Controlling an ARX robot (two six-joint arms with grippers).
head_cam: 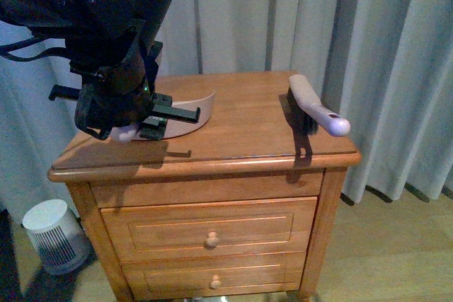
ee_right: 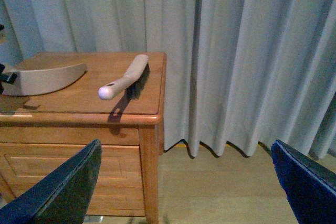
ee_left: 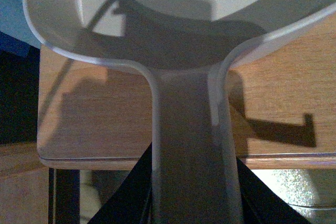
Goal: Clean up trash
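Trash: no whitish wad can be made out in any view, so its look and place can't be told. The part of the dustpan (head_cam: 190,109) interior seen from the L wrist is bare pale plastic in shadow.

L gripper (head_cam: 164,117) is over the table's (head_cam: 248,129) L front corner. Its fingers (ee_left: 123,198) sit either side of the dustpan handle, clenched on it. The handle runs straight between them in the L wrist view. The pan is pale pinkish, scoop-shaped, and lies on the tabletop's L half w/ its curved wall toward the table's middle. The handle end sticks out past the gripper near the front edge.

R gripper (ee_right: 186,144) is off the table, held back in front of it, facing it and the curtain (head_cam: 283,12) beyond. Its fingers (ee_right: 68,187) are spread wide, released, nothing between them.

Brush (head_cam: 311,104) lies on the R side of the tabletop, well apart from the pan. Its handle tip reaches the front R edge, w/ dark bristles under the far end.

White ribbed unit (head_cam: 53,235) stands on the floor, L of the table.
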